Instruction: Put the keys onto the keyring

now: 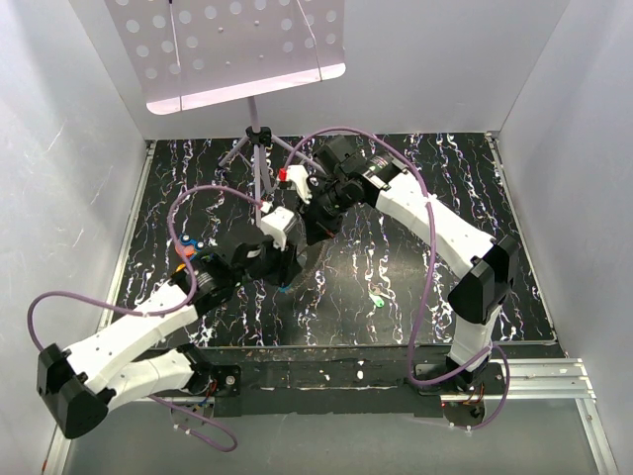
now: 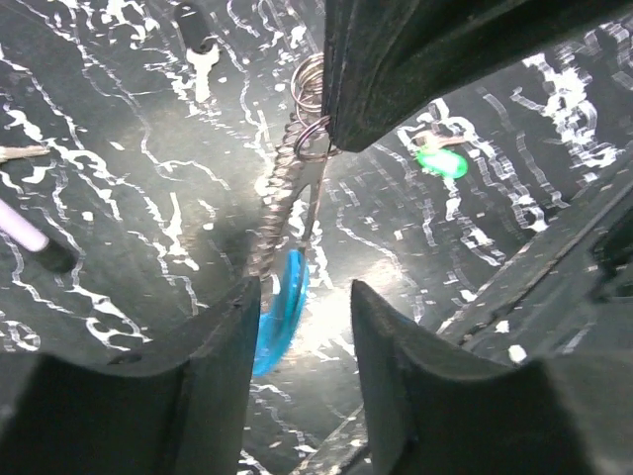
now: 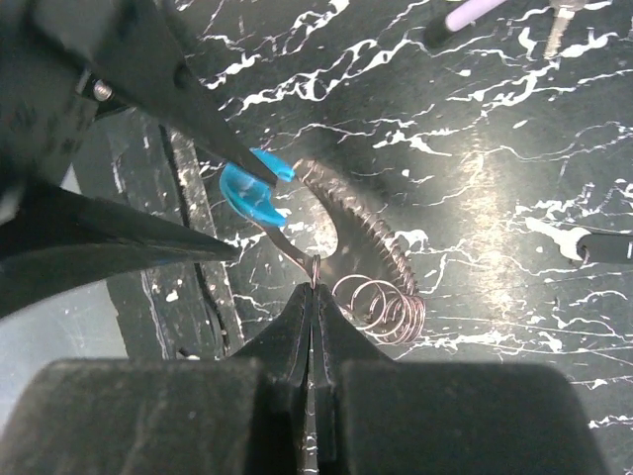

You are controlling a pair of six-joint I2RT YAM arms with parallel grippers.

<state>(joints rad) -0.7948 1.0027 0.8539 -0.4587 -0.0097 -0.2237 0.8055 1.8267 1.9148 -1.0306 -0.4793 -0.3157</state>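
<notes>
Over the middle of the black marbled table (image 1: 445, 198), the two arms meet nose to nose, just in front of the purple tripod (image 1: 255, 139). The right gripper (image 3: 314, 289) has its fingers pressed tight together, and the thin wire of the keyring (image 3: 381, 267) is pinched right at their tips. From the left wrist, that same silvery coil (image 2: 287, 188) runs down from the right arm's dark finger towards the camera.

At the end of it sits the blue tag (image 3: 249, 193). And look at the left gripper (image 2: 305, 297): its fingers stand apart, the blue tag (image 2: 282, 312) between them, hard against one finger with a clear gap to the other. So no squeeze on it from the left side. The coil does not rest on the table but hangs well above it.

The green key (image 1: 379, 300) lies flat on the table, on the right arm's side, well apart from both grippers and the ring. The left wrist view catches it too (image 2: 440, 161), beyond the coil.
</notes>
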